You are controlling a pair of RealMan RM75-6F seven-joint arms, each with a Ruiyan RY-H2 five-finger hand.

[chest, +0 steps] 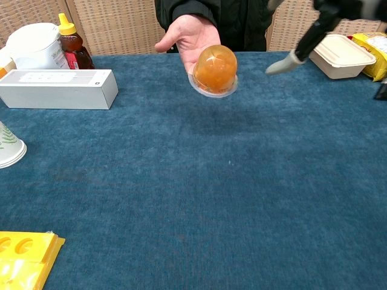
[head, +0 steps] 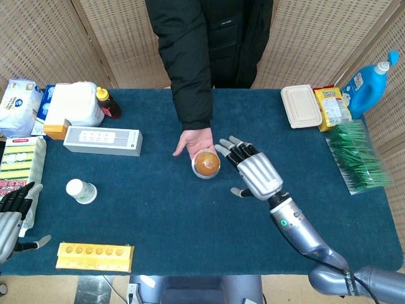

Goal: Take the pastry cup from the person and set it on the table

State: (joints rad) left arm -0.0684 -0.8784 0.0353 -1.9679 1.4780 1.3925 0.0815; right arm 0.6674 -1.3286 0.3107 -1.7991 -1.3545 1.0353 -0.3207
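The pastry cup (head: 206, 164) (chest: 214, 70), a clear domed cup with an orange-brown pastry inside, rests on the person's open palm (head: 192, 140) (chest: 188, 33) above the middle of the table. My right hand (head: 252, 171) hovers just right of the cup, fingers spread and empty, fingertips close to the cup but apart from it. In the chest view only some of its fingers (chest: 304, 43) show at the upper right. My left hand (head: 11, 220) hangs open at the table's front left edge, holding nothing.
A white box (head: 102, 140), a paper cup (head: 81, 190) and a yellow tray (head: 95, 256) lie on the left. A honey bottle (head: 107, 103) and white tub (head: 74, 104) stand back left. A takeaway box (head: 300, 106), snack packet (head: 333, 106) and blue bottle (head: 369, 78) sit back right.
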